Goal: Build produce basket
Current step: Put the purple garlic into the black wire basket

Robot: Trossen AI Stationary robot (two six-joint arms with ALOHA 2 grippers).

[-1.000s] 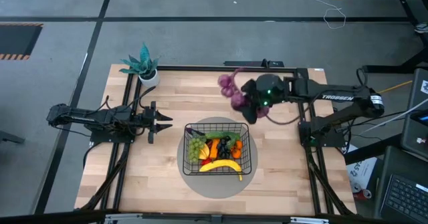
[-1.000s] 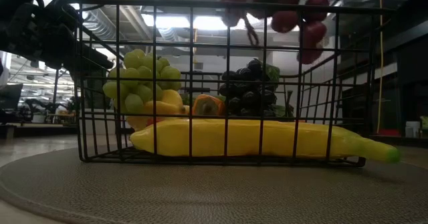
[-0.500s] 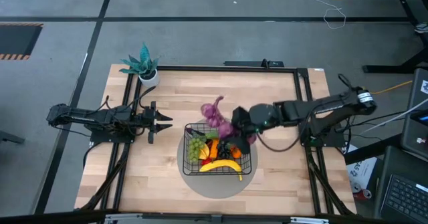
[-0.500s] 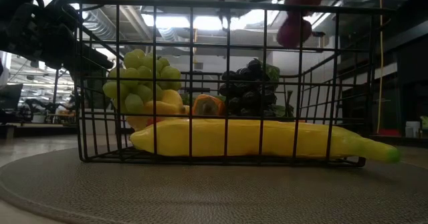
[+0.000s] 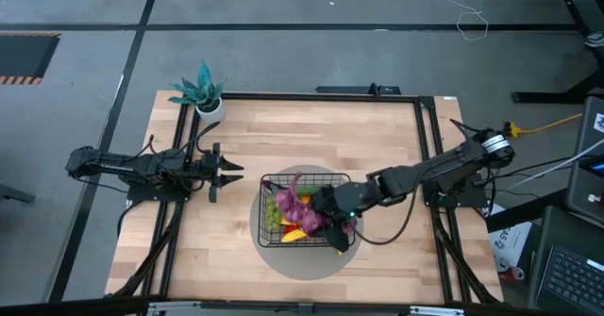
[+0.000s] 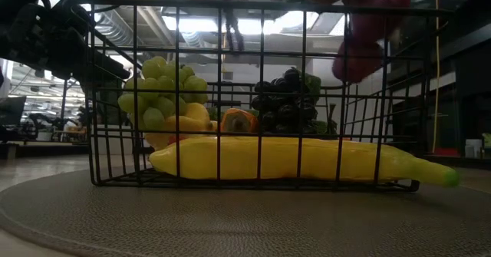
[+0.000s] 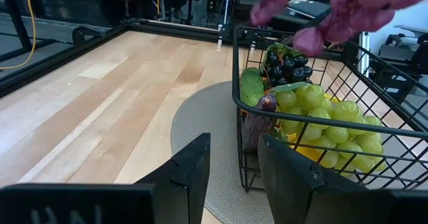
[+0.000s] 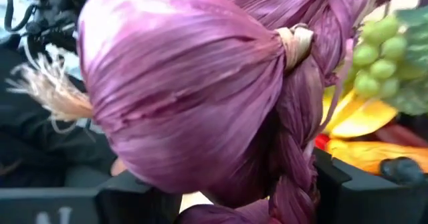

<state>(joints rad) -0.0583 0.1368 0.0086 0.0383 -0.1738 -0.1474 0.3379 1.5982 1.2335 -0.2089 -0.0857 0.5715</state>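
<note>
Basket of black wire sits on a round grey mat in the middle of the wooden worktop, a bit toward the near side. Inside it lie green grapes, dark grapes, and a long yellow banana along the near wall. A purple braided bunch with round bulbs hangs right over the basket. The right gripper holds this bunch, its fingers closed on it above the basket's right side. The left gripper waits to the left of the basket, apart from it, with its fingers open. A teal potted plant stands at the far left corner.
</note>
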